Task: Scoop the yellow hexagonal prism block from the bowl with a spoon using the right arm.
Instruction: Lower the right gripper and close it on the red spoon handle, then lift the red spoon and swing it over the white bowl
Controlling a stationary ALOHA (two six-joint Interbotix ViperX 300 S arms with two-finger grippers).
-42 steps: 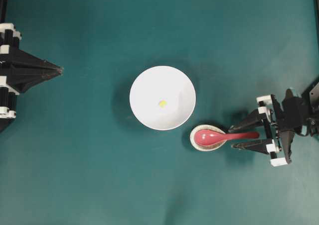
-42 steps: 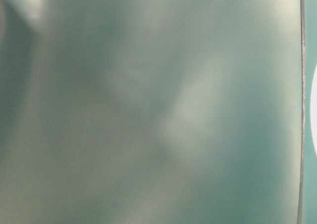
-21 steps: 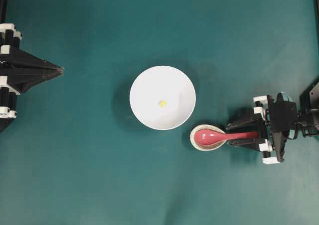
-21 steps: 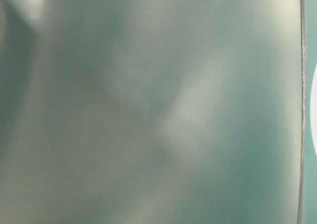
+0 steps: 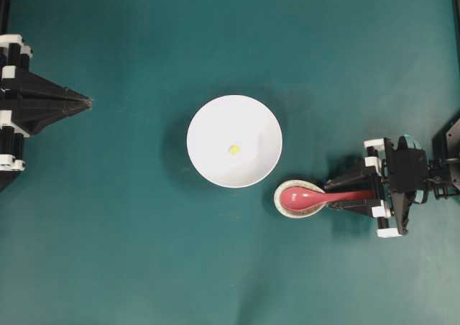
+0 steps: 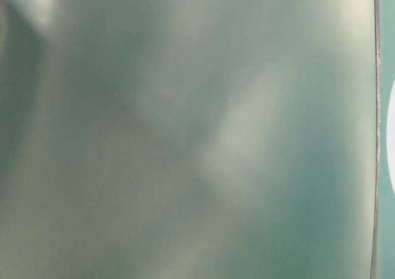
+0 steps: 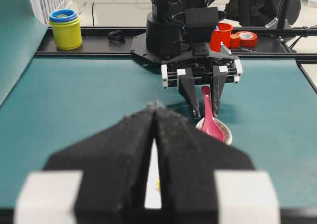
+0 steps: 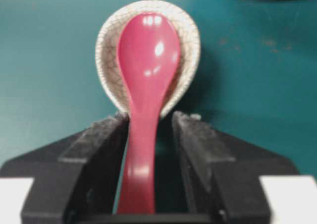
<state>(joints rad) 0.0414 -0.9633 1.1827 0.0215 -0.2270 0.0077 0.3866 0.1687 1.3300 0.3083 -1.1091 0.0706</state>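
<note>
On the teal table: one white bowl, one small yellow block inside it, one red spoon, one speckled dish. Two robot arms, each with one gripper: left, right. Beyond the table edge: one stack of cups, one red cup, one roll of red tape.

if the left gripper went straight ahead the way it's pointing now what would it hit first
Most likely the right arm. In the overhead view the left gripper points right across bare table, and its line passes over the bowl's upper part. It is held high and level, so it would pass over the rim.
</note>
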